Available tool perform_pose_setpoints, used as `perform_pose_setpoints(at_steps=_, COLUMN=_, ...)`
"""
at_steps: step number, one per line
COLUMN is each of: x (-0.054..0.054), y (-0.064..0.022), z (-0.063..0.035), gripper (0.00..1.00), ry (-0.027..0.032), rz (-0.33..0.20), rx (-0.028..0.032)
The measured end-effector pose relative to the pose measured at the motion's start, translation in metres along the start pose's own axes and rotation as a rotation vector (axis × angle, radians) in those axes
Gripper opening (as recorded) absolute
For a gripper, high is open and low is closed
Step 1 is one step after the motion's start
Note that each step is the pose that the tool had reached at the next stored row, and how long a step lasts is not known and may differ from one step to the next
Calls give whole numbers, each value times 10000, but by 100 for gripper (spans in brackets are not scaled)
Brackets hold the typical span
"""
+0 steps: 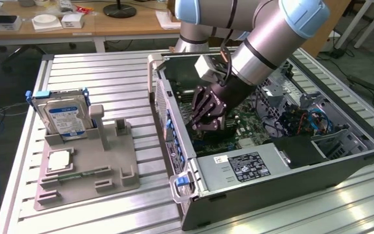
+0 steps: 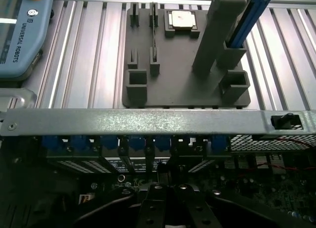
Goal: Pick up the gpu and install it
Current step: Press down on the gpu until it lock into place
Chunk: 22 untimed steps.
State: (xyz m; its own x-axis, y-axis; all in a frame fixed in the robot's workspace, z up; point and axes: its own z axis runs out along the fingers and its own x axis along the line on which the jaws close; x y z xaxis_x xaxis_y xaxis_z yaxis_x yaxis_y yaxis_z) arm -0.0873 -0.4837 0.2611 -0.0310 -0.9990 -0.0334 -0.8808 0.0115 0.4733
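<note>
Gripper (image 1: pixel 208 123) sits down inside the open PC case (image 1: pixel 343 161), just above the motherboard (image 1: pixel 249 129), fingers closed. Can't tell if anything is pinched between them; nothing visible in the grip from the exterior view. In the wrist view the closed fingers (image 2: pixel 165 208) point at the slot area near the rear wall with the blue clips (image 2: pixel 133 141). GPU location: can't tell, no card clearly identifiable. Outside the case, grey fixture tray (image 1: pixel 125 161) holds 1 hard drive (image 1: pixel 65 119) upright, 1 CPU (image 1: pixel 58 161) and 1 memory stick (image 1: pixel 83 173).
</note>
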Motion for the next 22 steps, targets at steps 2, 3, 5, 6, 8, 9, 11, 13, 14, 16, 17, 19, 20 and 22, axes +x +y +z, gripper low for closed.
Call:
perform_pose_setpoints(at_steps=2, x=7, y=2, z=6, gripper=10, ry=-1, rz=1, rx=-1)
perform_pose_setpoints(at_steps=3, x=7, y=3, z=8, gripper=10, ry=3, rz=0, rx=-1)
perform_pose_setpoints(at_steps=5, x=8, y=6, z=14, gripper=10, ry=2, rz=-1, rx=-1)
perform_pose_setpoints(at_steps=6, x=8, y=9, z=19, gripper=10, ry=1, rz=-2, rx=0)
perform_pose_setpoints(at_steps=8, x=8, y=18, z=30, gripper=10, ry=2, rz=-2, rx=-1)
perform_pose_setpoints(at_steps=9, x=8, y=21, z=33, gripper=10, ry=3, rz=-2, rx=-1)
perform_pose_setpoints(at_steps=11, x=7, y=23, z=38, gripper=10, ry=3, rz=-3, rx=-1)
perform_pose_setpoints(at_steps=13, x=-3, y=25, z=43, gripper=10, ry=3, rz=-2, rx=0)
perform_pose_setpoints(at_steps=14, x=-13, y=25, z=44, gripper=10, ry=1, rz=-3, rx=-1)
perform_pose_setpoints(at_steps=16, x=-34, y=25, z=45, gripper=10, ry=13, rz=0, rx=-1)
perform_pose_setpoints(at_steps=17, x=-46, y=26, z=46, gripper=10, ry=16, rz=-1, rx=-1)
perform_pose_setpoints(at_steps=19, x=-56, y=22, z=56, gripper=10, ry=3, rz=-4, rx=-2)
perform_pose_setpoints(at_steps=20, x=-55, y=19, z=64, gripper=10, ry=1, rz=-4, rx=-1)
perform_pose_setpoints(at_steps=22, x=-51, y=12, z=78, gripper=10, ry=0, rz=-2, rx=0)
